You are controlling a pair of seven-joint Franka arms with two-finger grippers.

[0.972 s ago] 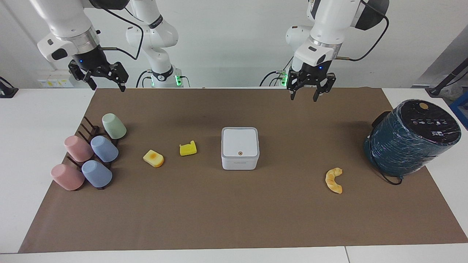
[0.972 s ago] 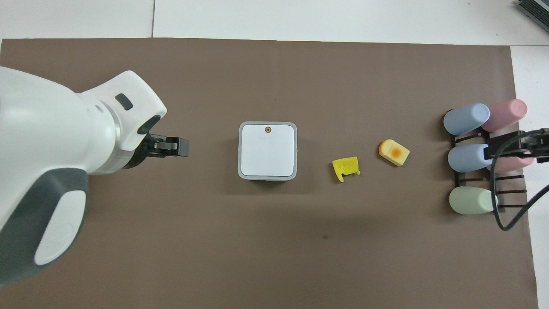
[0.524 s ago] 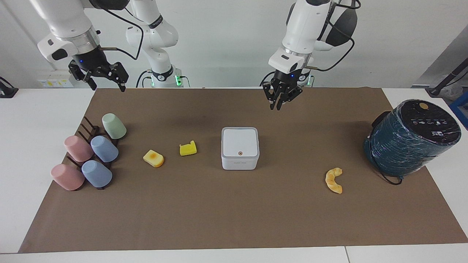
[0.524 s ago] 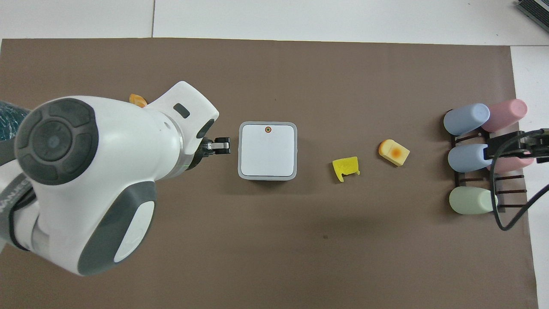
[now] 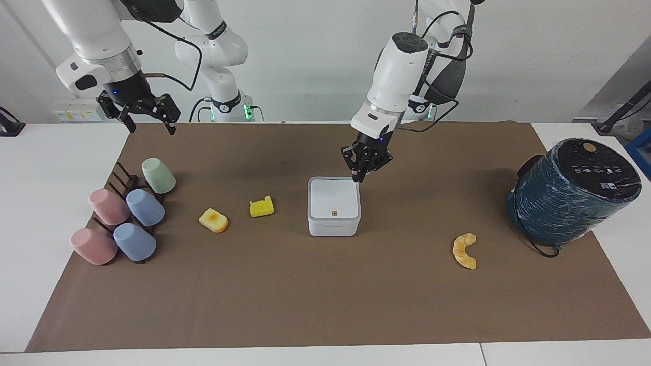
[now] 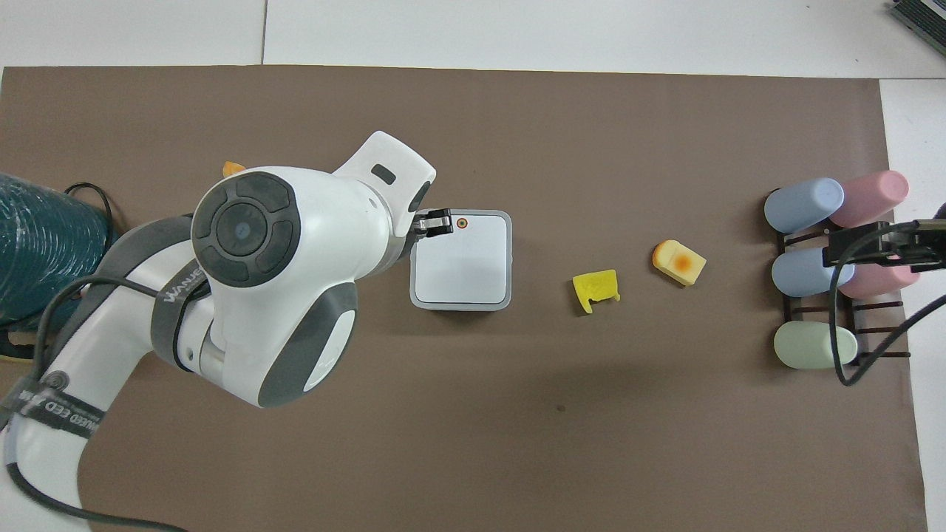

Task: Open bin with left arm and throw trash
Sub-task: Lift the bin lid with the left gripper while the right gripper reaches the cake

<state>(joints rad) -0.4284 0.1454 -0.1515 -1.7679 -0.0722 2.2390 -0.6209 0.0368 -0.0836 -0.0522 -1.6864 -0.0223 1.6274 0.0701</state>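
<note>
Facing view: left gripper (image 5: 360,173), nearly closed and empty, was brought down to the bin (image 5: 333,206) corner; lid unopened. Right gripper (image 5: 147,113), released, waited over the bench edge.

The left arm (image 6: 244,295) carries lettering on its dark joint band that starts "WAN", the rest unclear; a black strap lower down has white lettering, unreadable
</note>
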